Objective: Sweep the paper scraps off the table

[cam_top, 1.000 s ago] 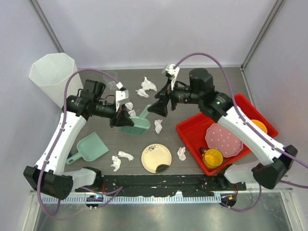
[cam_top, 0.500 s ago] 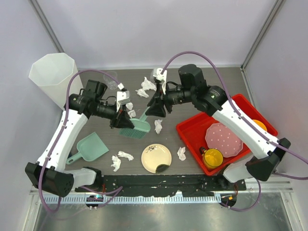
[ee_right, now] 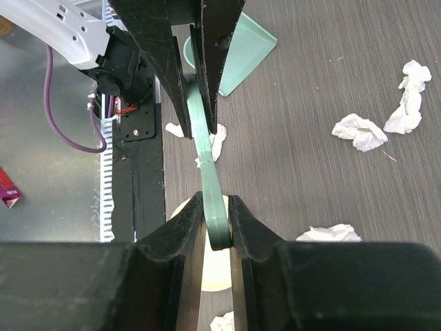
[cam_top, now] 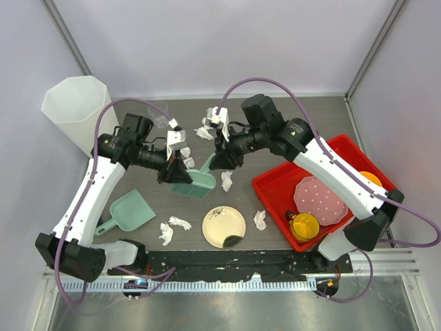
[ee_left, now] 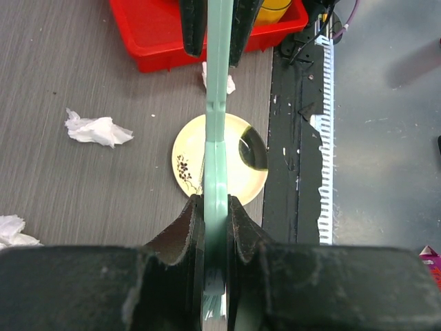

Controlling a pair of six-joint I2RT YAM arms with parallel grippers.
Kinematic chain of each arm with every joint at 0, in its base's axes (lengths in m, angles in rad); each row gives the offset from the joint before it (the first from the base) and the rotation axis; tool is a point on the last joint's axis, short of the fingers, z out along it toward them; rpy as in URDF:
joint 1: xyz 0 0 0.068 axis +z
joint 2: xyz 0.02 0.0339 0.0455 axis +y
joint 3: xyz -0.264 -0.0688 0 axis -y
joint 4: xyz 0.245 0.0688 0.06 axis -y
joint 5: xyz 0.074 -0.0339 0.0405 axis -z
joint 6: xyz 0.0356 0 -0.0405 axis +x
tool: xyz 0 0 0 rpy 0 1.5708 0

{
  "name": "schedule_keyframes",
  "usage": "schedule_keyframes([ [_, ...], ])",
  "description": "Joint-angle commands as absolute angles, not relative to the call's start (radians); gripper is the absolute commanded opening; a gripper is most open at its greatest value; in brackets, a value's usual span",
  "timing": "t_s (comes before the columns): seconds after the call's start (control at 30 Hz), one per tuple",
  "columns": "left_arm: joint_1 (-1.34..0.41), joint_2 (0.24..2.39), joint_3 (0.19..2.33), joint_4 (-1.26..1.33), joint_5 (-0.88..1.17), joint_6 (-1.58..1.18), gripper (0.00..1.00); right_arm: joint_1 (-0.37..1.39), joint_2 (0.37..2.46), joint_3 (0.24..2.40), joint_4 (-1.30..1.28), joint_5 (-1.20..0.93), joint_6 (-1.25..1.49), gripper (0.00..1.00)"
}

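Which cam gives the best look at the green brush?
Top external: the brush shows flat-on from above, head and most of the handle. Left wrist sees it edge-on, a green strip between the fingers of the left gripper. Right wrist sees only the handle edge-on, its end between the fingers of the right gripper.

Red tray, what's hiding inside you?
A pink dotted plate, a yellow cup and something orange show. The right arm crosses above the tray, so whatever lies beneath it is covered.
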State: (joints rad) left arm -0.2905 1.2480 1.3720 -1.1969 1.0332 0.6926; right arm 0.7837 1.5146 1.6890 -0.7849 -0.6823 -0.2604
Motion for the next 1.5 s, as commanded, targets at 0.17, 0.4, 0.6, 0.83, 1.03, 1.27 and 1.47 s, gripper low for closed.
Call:
schedule_keyframes([
  [0.17,-0.301,1.252,1.419,-1.239,1.072,0.726,0.0,0.805,1.519,1.746,-0.781,-0.715,-0.287,0.33],
  [0.4,-0.307,1.249,1.417,-1.25,1.072,0.738,0.0,0.811,1.526,1.756,-0.781,-0.736,-0.288,0.24],
  [0.6,-0.31,1.249,1.42,-1.266,1.072,0.755,0.0,0.818,1.532,1.763,-0.788,-0.742,-0.296,0.1],
  [0.83,-0.308,1.243,1.404,-1.109,0.979,0.607,0.34,0.819,1.517,1.738,-0.761,-0.671,-0.264,0.01],
  [1.03,-0.307,1.238,1.379,-0.907,0.461,0.359,1.0,0.818,1.46,1.631,-0.654,-0.359,-0.16,0.01],
  [1.27,-0.296,1.215,1.388,-1.097,0.03,0.575,1.0,0.81,1.445,1.565,-0.612,-0.178,-0.109,0.01],
  [1.47,-0.044,1.151,1.134,-1.239,-0.063,0.871,0.95,0.81,1.466,1.542,-0.612,-0.193,-0.117,0.01],
])
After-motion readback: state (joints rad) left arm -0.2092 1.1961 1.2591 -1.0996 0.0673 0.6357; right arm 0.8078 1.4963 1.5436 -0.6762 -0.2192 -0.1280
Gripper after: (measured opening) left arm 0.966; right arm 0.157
